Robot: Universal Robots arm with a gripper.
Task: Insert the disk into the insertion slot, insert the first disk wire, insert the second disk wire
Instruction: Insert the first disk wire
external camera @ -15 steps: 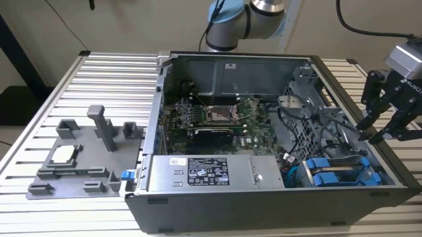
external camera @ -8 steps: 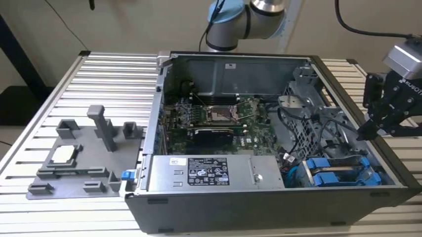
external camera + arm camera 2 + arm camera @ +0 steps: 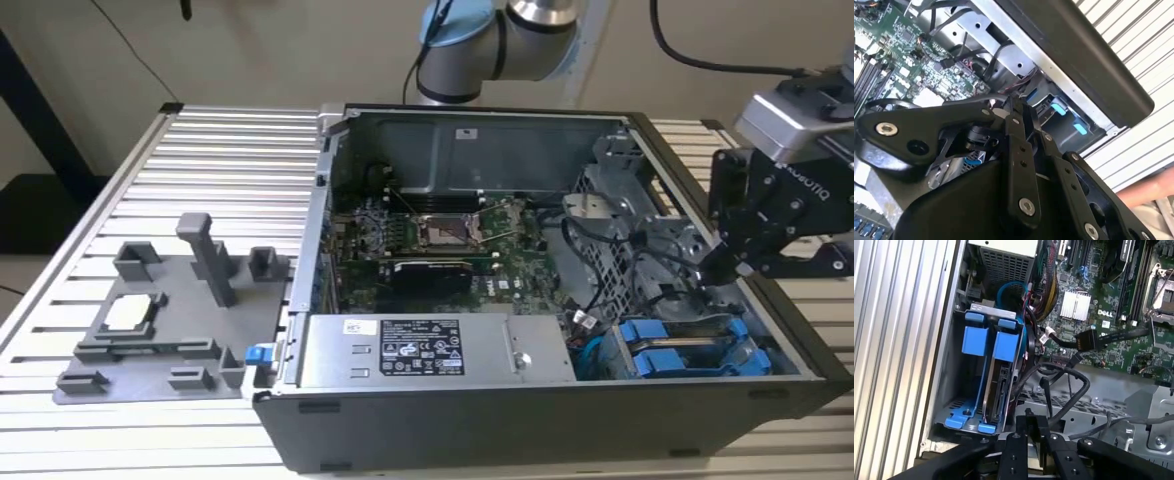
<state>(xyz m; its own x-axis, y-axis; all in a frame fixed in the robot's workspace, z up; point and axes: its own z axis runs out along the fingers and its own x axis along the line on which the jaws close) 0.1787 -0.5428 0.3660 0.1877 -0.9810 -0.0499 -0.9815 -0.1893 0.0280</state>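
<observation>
The disk (image 3: 1000,390) stands on edge in the drive bay (image 3: 951,385), clipped in its blue carrier (image 3: 1009,345). The first wrist view shows only its thin dark edge, and its label is turned out of sight. Just beside it, a second blue carrier (image 3: 975,340) fills the neighbouring slot.

Black cables (image 3: 1069,385) loop close to the bay. One carries a black connector (image 3: 1086,340) that hangs over the edge of the motherboard (image 3: 1114,300). The carriers and the bay wall hide whether any wire reaches the back of the disk.

The gripper (image 3: 727,262) reaches down into the computer case (image 3: 534,420) just behind the bay, among those cables. Its jaws are drawn together. In both wrist views the gripper's own linkage blocks the tips, so I cannot tell whether anything is pinched between them.

In the exterior view the bay sits in the case's near corner, toward the exterior view's right. The drive there is too small to make out. The case also holds a power supply (image 3: 414,350) along its near wall.

The case lies open side up on a ribbed bench (image 3: 214,170). Right beside it, at the exterior view's left, is a grey fixture tray (image 3: 80,385) with a small pale square piece (image 3: 130,312) in it. The arm (image 3: 501,35) is cut off above the case.
</observation>
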